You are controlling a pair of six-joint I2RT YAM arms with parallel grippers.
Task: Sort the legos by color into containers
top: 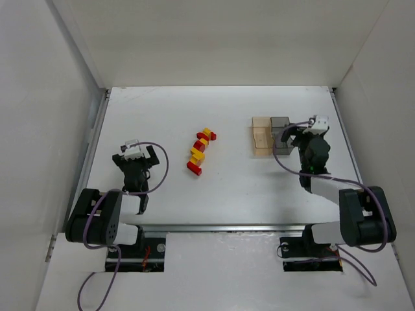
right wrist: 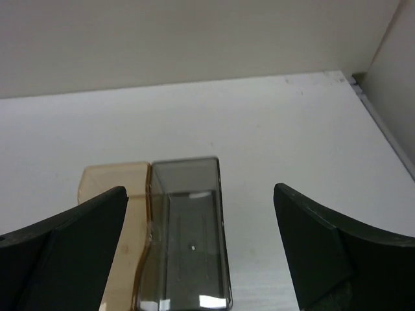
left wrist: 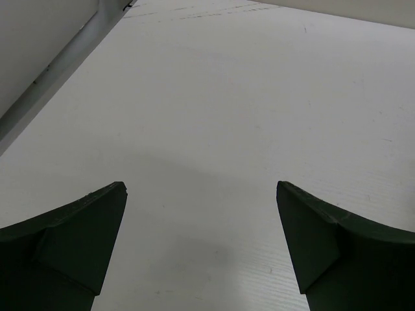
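Just ahead of R hand (right wrist: 200, 189), jaws wide, sit containers (right wrist: 185, 162); legos (top: 201, 150) well to its left; L hand (left wrist: 201, 188) wide too.

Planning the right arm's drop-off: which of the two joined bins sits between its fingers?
The smoky grey bin, centred in the open right gripper; the amber bin joined to it sits left, partly behind one finger.

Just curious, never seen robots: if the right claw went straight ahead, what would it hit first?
Probably the back wall, passing above the grey bin just ahead of the right gripper, between its open fingers; the amber bin sits left of that line.
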